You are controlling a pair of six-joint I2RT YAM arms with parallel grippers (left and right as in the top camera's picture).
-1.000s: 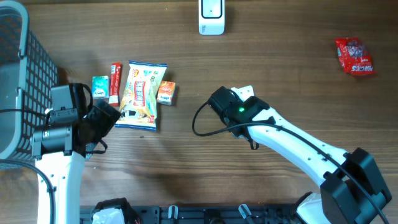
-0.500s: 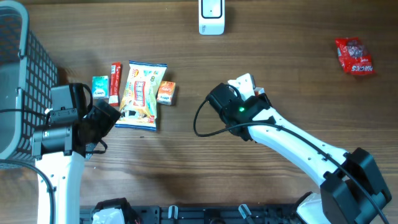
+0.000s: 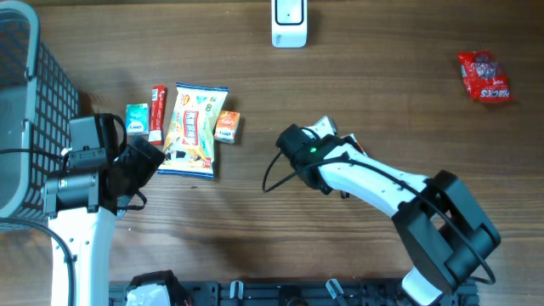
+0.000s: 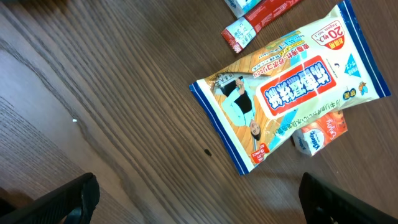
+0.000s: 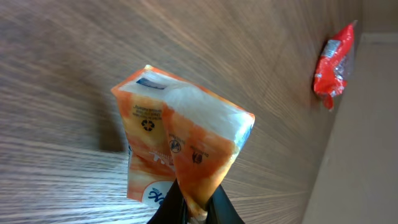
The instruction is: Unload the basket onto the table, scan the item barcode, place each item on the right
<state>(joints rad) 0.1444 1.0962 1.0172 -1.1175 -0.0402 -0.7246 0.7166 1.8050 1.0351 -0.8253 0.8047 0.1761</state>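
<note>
My right gripper (image 5: 198,200) is shut on the lower corner of an orange and white tissue pack (image 5: 180,134), which it holds above the table with printed symbols facing the wrist camera. From overhead, that gripper (image 3: 316,138) and the pack (image 3: 323,127) hang near the table's middle. A white barcode scanner (image 3: 289,22) stands at the far edge, well beyond the pack. My left gripper (image 3: 140,164) stays open at the left, just short of a blue-edged pack of floor wipes. Nothing lies between its fingers (image 4: 69,198).
Beside the floor wipes (image 3: 194,129) lie a red stick pack (image 3: 158,111), a green pack (image 3: 136,117) and a small orange pack (image 3: 226,126). A red packet (image 3: 484,76) lies far right. A grey mesh basket (image 3: 24,93) fills the left edge.
The right wrist has turned and shifted slightly left with the tissue pack, its forearm swinging closer in. The left arm has not moved.
</note>
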